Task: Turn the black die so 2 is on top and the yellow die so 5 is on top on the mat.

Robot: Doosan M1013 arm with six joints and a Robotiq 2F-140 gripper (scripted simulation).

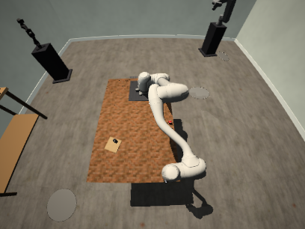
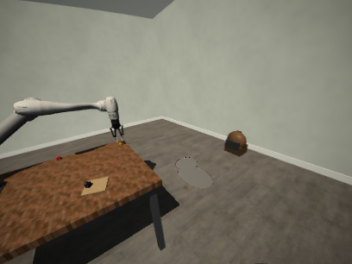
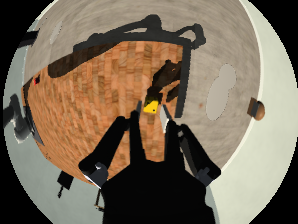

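The yellow die (image 2: 121,144) (image 3: 150,107) lies at the table's far corner in the exterior view; its numbers are too small to read surely. My gripper (image 2: 120,141) (image 3: 151,108) points down over it, partly open, one finger on each side, with narrow gaps showing in the wrist view. The black die (image 1: 115,141) (image 2: 88,185) is on the tan mat (image 1: 111,149) (image 2: 100,186), near one corner; its top is unreadable. The red die (image 1: 170,122) (image 2: 59,158) (image 3: 37,80) lies near the table's long edge. The arm hides the yellow die and fingers in the top view.
The brown table (image 1: 127,165) (image 2: 47,207) (image 3: 107,90) ends just beyond the yellow die. The arm (image 1: 164,123) (image 2: 65,106) reaches along the table's long side, passing close to the red die in the top view. A dark base plate (image 1: 134,96) lies at the table's other end.
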